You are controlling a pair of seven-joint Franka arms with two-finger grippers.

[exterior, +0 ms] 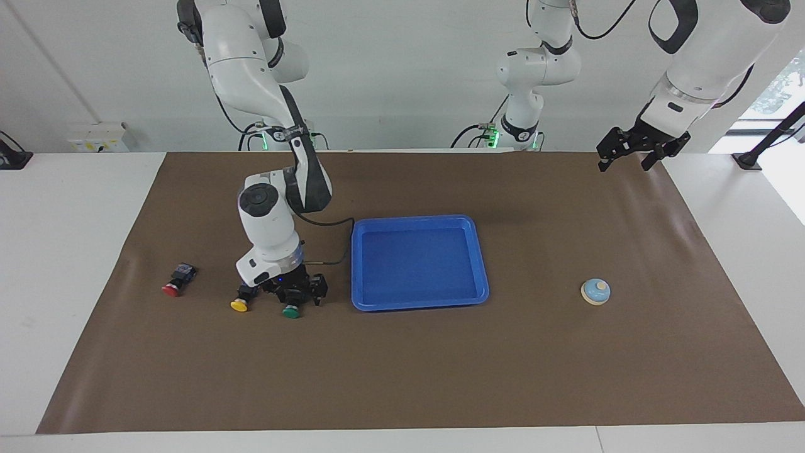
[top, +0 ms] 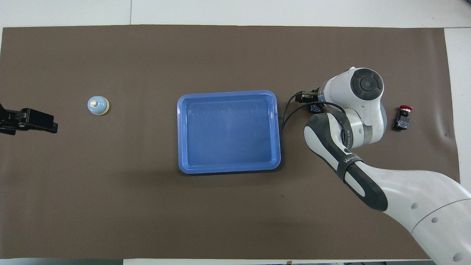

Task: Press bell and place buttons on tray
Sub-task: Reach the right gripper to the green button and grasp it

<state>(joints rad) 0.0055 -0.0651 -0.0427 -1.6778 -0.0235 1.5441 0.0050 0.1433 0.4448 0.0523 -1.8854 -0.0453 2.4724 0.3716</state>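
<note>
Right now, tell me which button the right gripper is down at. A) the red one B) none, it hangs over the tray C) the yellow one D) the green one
D: in the facing view the right gripper sits low at the green button, with the yellow button beside it, the red button lying apart toward the right arm's end, and the tray holding nothing.

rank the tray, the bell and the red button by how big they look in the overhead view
1. the tray, by far the largest
2. the bell
3. the red button, close to the bell in apparent size, so this order is unsure
</note>
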